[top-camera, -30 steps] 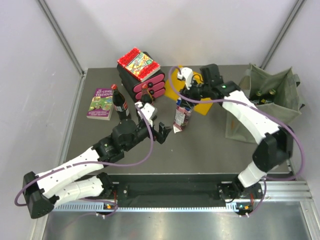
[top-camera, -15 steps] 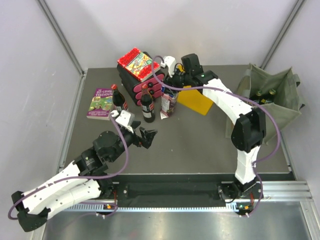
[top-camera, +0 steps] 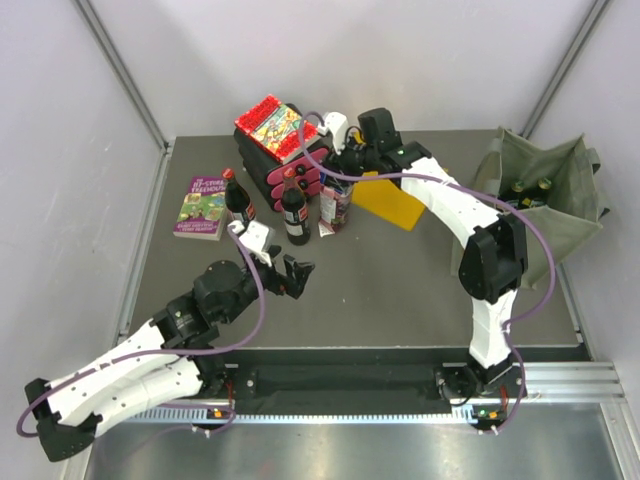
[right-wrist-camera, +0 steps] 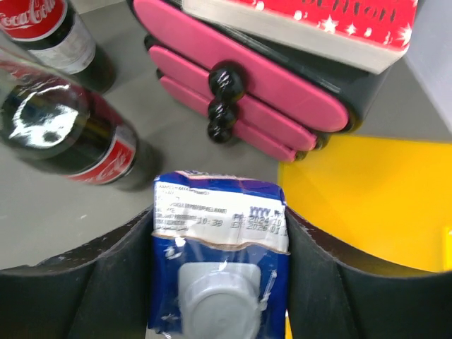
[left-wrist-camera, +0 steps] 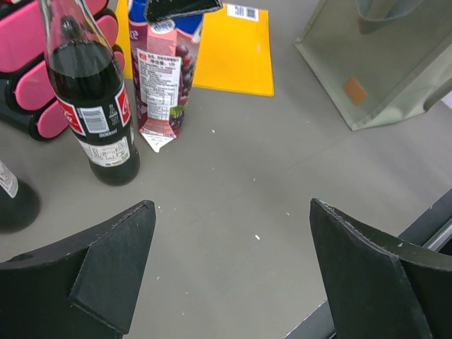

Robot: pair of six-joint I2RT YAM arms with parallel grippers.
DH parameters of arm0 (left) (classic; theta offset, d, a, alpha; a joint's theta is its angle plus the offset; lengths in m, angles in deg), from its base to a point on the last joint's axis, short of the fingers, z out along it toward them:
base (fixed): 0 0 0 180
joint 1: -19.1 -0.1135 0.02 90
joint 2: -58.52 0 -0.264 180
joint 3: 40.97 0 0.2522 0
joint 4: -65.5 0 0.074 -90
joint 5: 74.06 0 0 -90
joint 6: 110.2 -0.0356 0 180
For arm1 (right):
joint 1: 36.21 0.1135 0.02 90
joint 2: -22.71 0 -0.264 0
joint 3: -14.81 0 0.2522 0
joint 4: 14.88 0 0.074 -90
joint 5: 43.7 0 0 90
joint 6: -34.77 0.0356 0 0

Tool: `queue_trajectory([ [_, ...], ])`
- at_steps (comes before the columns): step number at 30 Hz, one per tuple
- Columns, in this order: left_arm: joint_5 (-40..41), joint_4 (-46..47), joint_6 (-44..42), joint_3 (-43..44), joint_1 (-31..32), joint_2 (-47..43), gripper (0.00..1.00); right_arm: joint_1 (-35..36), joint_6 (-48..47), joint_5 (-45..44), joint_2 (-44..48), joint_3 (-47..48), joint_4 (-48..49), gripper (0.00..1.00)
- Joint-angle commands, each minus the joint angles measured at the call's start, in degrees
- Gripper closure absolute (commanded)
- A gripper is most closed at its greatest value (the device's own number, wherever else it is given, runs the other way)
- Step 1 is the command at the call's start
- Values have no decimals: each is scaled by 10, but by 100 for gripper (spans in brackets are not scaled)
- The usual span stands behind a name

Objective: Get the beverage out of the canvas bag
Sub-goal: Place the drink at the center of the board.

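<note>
The beverage, a blue-topped juice carton (top-camera: 335,207) with a pink and purple body, is outside the canvas bag (top-camera: 535,205). It is beside a cola bottle (top-camera: 293,210), with its bottom corner down at the table in the left wrist view (left-wrist-camera: 162,78). My right gripper (top-camera: 340,188) is shut on the carton's top (right-wrist-camera: 219,261), one finger pressed on each side. The olive-green bag stands at the right edge, and bottle tops (top-camera: 530,186) show inside it. My left gripper (top-camera: 295,272) hovers open over bare table (left-wrist-camera: 229,205), nearer than the bottles, with nothing between its fingers.
A second cola bottle (top-camera: 238,200) stands left of the first. Behind them is a black and pink drawer unit (top-camera: 285,150) with a red book on top. A yellow folder (top-camera: 390,203) lies right of the carton. A purple book (top-camera: 203,207) lies at the left.
My right arm carried the carton left from the table's middle to beside the cola bottle. My left arm drew back toward the near left, gripper still open.
</note>
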Motion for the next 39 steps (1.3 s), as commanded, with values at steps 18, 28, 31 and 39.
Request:
queue_trajectory([
  [18, -20, 50, -14, 21, 0, 46, 5, 12, -6, 6, 68, -11, 111, 0],
  [28, -28, 50, -18, 47, -1, 58, 6, 9, 21, 13, 96, 20, 106, 0],
  [31, -41, 57, -17, 74, 0, 79, 5, -5, 34, 27, 139, 20, 98, 0],
  [39, -105, 101, 18, 185, -1, 219, 1, -96, 47, 39, 326, -79, 70, 1],
])
